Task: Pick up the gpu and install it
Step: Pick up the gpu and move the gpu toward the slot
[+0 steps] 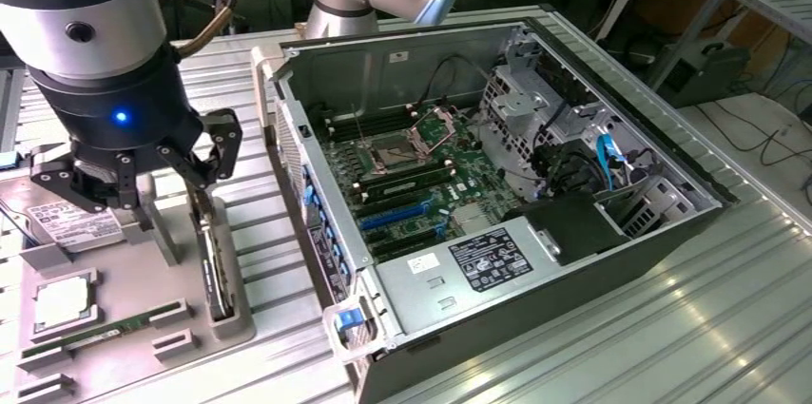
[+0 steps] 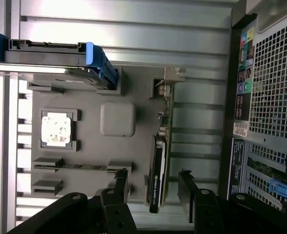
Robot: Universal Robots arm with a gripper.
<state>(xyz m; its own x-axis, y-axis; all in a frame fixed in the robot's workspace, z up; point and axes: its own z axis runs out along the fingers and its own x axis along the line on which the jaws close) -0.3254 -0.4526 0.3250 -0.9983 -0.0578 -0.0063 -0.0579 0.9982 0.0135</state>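
The gpu [image 1: 216, 254] stands on its long edge in a slot of the grey holder tray [image 1: 235, 326], left of the open computer case [image 1: 419, 48] in the exterior view. It shows a green board, a black fan face and a silver bracket end. My gripper [image 1: 159, 190] hangs open just above it, apart from it. In the wrist view the gpu [image 2: 160, 156] runs between the two black fingers [image 2: 121, 183], which stand on either side of its near end with gaps on both sides, my gripper [image 2: 153, 187] holding nothing.
On the same tray lie a silver hard drive with white label [image 1: 70, 223] in a blue caddy [image 2: 97, 58], a processor chip [image 1: 57, 304] and a thin green memory stick [image 1: 95, 336]. The case's motherboard [image 1: 406, 176] lies exposed. A ribbed metal table [image 1: 710, 328] surrounds everything.
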